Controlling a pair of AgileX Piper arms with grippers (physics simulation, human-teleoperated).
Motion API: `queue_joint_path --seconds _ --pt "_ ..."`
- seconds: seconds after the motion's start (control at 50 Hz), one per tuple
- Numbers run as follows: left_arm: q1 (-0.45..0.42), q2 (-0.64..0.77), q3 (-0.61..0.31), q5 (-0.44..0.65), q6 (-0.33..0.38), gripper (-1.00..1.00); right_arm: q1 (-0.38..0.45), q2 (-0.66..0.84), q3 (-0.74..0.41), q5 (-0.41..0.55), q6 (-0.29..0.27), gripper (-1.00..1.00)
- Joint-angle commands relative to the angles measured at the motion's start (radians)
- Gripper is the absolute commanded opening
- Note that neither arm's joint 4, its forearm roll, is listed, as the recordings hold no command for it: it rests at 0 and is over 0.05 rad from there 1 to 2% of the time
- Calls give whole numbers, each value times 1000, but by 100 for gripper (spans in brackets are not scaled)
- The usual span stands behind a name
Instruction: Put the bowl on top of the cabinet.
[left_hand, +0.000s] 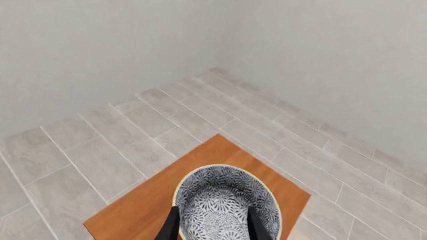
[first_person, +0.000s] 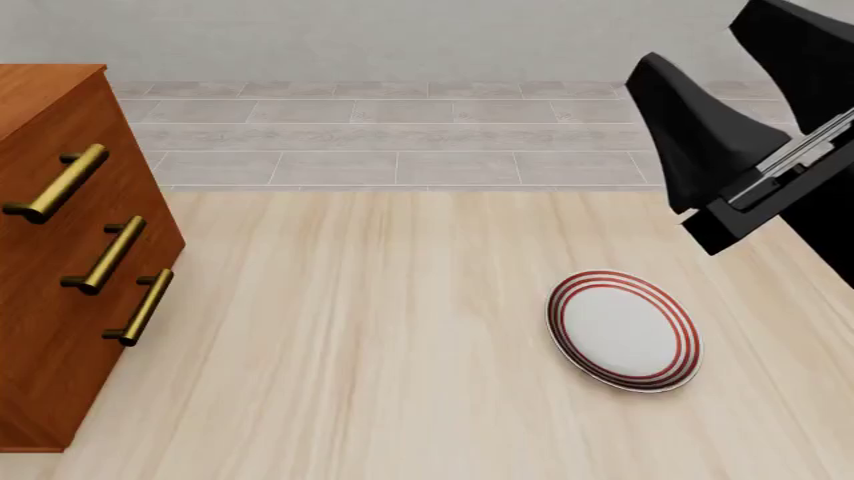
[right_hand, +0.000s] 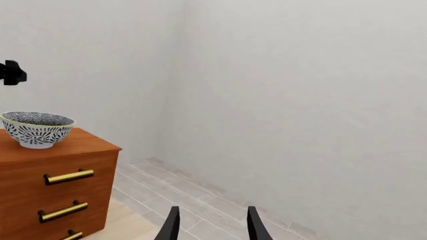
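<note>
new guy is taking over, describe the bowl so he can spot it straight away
Find the reddish-brown wooden cabinet with brass bar handles. The bowl sits upright on its flat top: deep, round, with a dense black-and-white floral pattern and a pale rim. The plate on the table is flat and white with red rings.

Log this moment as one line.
bowl: upright on cabinet top | left gripper: open, above bowl | right gripper: open, empty | plate: on table

Bowl (right_hand: 37, 129) on top of cabinet (right_hand: 53, 195), upright. Cabinet at far left of tabletop (first_person: 374, 330). Plate (first_person: 623, 329) lying right of centre on tabletop, well apart from cabinet. Floor (first_person: 400, 140) beyond tabletop's far edge.
</note>
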Motion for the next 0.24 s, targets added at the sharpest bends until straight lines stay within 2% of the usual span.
queue_joint_path --seconds 0.02,0.24 --pt "0 -25 -30 25 -8 100 -1 -7 -2 5 0 100" --pt "-8 -35 -53 43 -18 100 0 -11 -2 7 0 100"
